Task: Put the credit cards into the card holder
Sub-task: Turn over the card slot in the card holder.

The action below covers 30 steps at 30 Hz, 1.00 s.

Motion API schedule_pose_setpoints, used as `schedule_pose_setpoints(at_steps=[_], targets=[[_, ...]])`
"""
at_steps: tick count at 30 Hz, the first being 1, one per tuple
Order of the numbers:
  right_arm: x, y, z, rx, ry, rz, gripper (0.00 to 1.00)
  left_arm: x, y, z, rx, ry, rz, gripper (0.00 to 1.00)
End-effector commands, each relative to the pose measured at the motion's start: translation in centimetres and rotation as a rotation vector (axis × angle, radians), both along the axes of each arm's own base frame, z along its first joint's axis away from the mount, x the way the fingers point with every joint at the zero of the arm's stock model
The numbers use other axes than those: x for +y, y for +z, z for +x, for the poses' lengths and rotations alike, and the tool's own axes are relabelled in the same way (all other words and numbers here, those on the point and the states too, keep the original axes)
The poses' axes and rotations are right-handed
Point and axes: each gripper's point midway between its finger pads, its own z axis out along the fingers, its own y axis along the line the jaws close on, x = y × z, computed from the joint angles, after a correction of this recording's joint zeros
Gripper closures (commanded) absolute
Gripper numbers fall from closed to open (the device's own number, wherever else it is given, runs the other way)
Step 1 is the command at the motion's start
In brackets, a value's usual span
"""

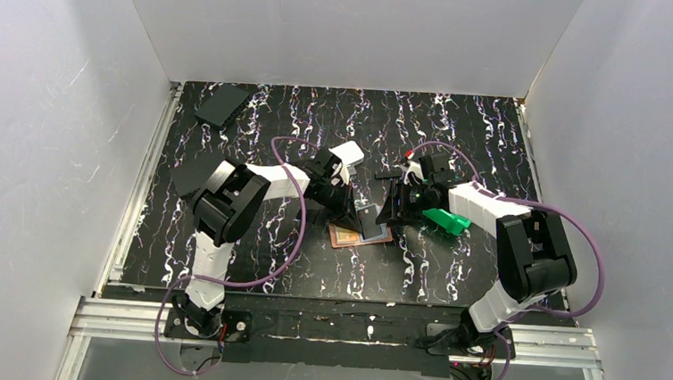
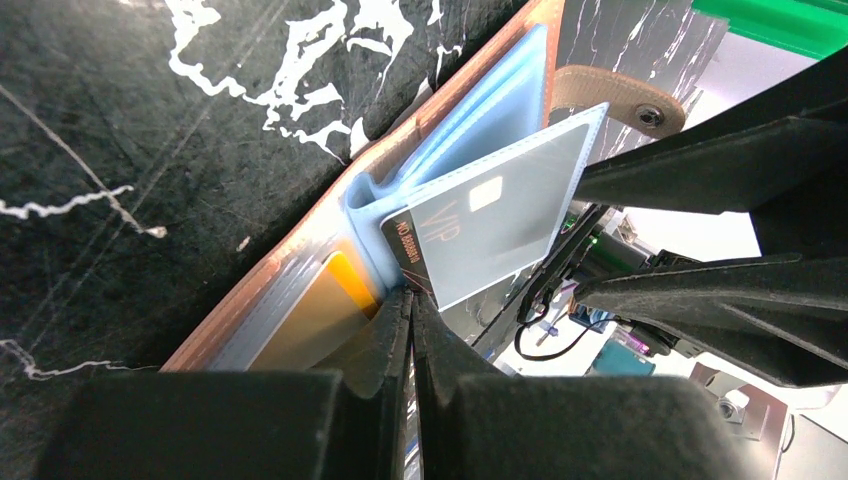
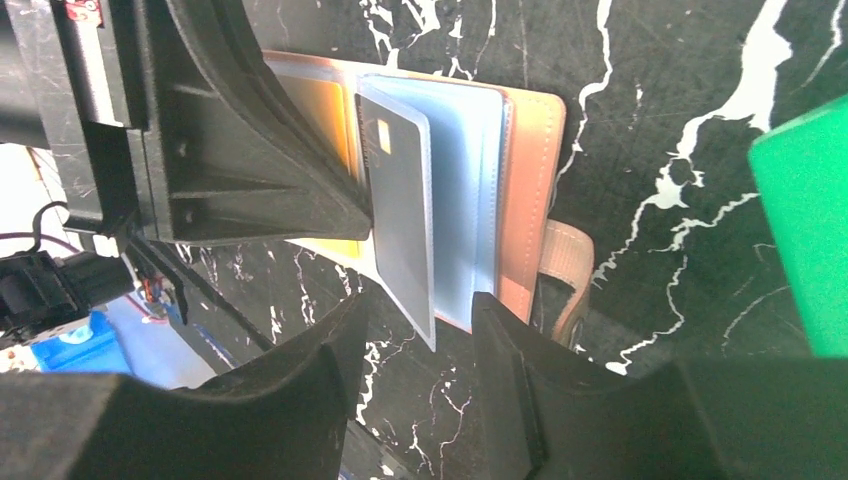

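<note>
One card holder [image 1: 348, 238], two cards [image 2: 480, 230], one bin [image 1: 447, 220].

Orange-brown leather card holder [image 3: 530, 180] lies open on black marbled table [image 3: 650, 100]. One clear sleeve, holding a grey card [image 3: 400, 200], stands raised. The right gripper [image 3: 420, 310], fingers parted, flanks its lower corner.

My top camera looks down on the whole table [image 1: 462, 127] from high at the near edge. Both wrist cameras sit very close, sharing the card holder [image 3: 525, 200] from opposite sides.
</note>
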Motion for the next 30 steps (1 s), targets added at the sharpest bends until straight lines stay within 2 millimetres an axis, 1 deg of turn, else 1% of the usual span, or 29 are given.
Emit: schedule_pose_setpoints(at_steps=[1, 3, 12, 19, 22, 24, 27, 30], targets=[[1.3, 1.5, 0.4, -0.018, 0.036, 0.075, 0.51, 1.9, -3.2, -1.5, 0.043, -0.003, 0.111, 1.0], [1.6, 1.2, 0.2, -0.006, 0.045, 0.091, 0.52, 1.9, -3.2, -1.5, 0.042, -0.003, 0.11, 1.0], [2.5, 0.8, -0.2, 0.019, 0.07, 0.13, 0.53, 1.7, -2.9, -1.4, 0.036, -0.005, 0.099, 1.0], [3.0, 1.4, -0.3, 0.024, 0.074, 0.172, 0.55, 1.7, -2.5, -1.3, 0.025, -0.01, 0.096, 1.0], [3.9, 2.2, -0.7, 0.048, 0.081, 0.249, 0.56, 1.7, -2.5, -1.3, 0.026, -0.011, 0.093, 1.0], [4.1, 2.3, -0.7, 0.046, 0.075, 0.264, 0.57, 1.7, -2.0, -1.3, 0.019, -0.01, 0.091, 1.0], [4.0, 1.9, -0.7, 0.048, 0.073, 0.25, 0.57, 1.7, -0.4, -0.9, -0.019, -0.007, 0.082, 0.91], [4.2, 1.7, -0.7, 0.056, 0.079, 0.256, 0.56, 1.9, 1.2, -0.5, -0.044, -0.003, 0.069, 0.85]])
